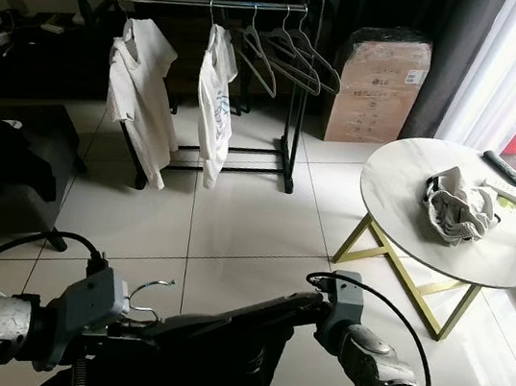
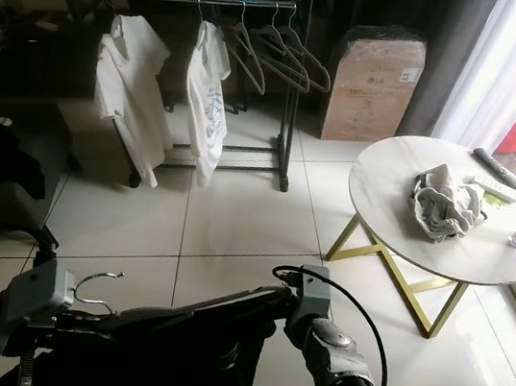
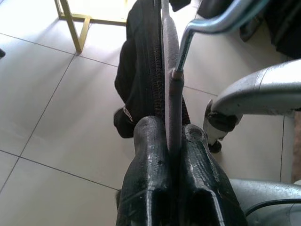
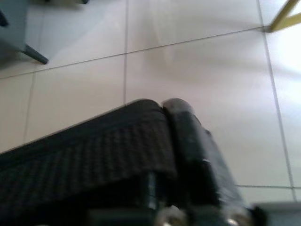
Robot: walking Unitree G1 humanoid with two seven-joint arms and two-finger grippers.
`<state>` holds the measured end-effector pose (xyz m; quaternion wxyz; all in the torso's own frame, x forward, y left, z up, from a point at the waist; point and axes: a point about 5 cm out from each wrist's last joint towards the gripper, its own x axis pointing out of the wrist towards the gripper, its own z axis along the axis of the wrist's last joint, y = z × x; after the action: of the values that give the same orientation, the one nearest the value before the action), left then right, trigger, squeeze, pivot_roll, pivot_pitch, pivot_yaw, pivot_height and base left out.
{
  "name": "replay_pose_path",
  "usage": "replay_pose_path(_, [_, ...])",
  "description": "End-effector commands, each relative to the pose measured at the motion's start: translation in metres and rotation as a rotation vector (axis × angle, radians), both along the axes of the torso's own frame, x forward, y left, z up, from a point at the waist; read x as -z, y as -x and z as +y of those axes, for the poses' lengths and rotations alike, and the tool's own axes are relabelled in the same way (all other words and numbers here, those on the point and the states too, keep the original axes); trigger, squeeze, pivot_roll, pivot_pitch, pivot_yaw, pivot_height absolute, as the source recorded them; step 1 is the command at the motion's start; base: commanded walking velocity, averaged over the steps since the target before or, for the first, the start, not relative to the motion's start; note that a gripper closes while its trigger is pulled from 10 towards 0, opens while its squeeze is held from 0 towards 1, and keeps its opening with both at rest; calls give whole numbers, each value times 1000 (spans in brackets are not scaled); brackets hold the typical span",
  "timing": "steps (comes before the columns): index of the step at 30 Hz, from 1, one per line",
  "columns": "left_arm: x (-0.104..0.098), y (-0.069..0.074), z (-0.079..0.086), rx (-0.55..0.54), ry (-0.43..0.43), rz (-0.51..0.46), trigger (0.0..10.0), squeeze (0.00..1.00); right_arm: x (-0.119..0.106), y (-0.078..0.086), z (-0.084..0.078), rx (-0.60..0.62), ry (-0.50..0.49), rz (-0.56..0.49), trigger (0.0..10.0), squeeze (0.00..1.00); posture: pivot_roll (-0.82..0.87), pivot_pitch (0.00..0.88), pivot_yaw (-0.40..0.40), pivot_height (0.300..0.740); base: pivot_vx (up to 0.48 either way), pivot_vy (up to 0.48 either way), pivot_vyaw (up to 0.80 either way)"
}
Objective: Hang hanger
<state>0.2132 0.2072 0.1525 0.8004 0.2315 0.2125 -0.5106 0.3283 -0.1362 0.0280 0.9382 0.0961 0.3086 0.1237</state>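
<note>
Both grippers pinch a hanger (image 1: 209,326) bearing a dark garment (image 3: 141,70): left gripper (image 3: 171,146) at its neck, right gripper (image 1: 294,310) at one shoulder; rail (image 1: 199,2) stands well ahead, across the floor.

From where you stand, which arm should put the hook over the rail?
The left. Its gripper is shut on the hanger just below the hook. The right gripper holds only the garment's far shoulder. The rail is still across the room.
</note>
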Motion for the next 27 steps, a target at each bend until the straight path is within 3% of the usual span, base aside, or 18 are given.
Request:
replay_pose_path(1, [6,2,27,-103,-148,57,10000,0,-7,-3,-57,279,24,-17,0,0,58,127,47,740,0,0,0])
replay_pose_path(7, [13,-3,23,-152,-151,53,10000,0,-13,-9,-50,289,-60,-26,0,0,57,128,45,740,0,0,0])
replay_pose_path(11, [13,0,17,-112,-128,55,10000,0,-14,-10,-44,349,-205,7,0,0,57,129,45,740,0,0,0])
replay_pose_path(12, [13,2,15,-87,-124,54,10000,0,-15,-11,-43,409,-334,31,0,0,56,129,46,740,0,0,0])
replay_pose_path(18, [12,-1,18,-138,-125,36,10000,0,-19,-13,-47,502,-452,23,0,0,61,129,44,740,0,0,0])
replay_pose_path(20, [11,-5,19,-166,-122,14,10000,0,-19,-14,-47,511,-466,17,0,0,58,129,45,740,0,0,0])
replay_pose_path(21, [8,-15,18,-228,-94,-53,10000,0,-18,-13,-44,500,-472,20,0,0,59,128,45,740,0,0,0])
replay_pose_path(27, [-4,-42,12,-406,26,-219,10000,0,-16,-11,-30,417,-481,16,0,0,63,127,47,740,0,0,0])
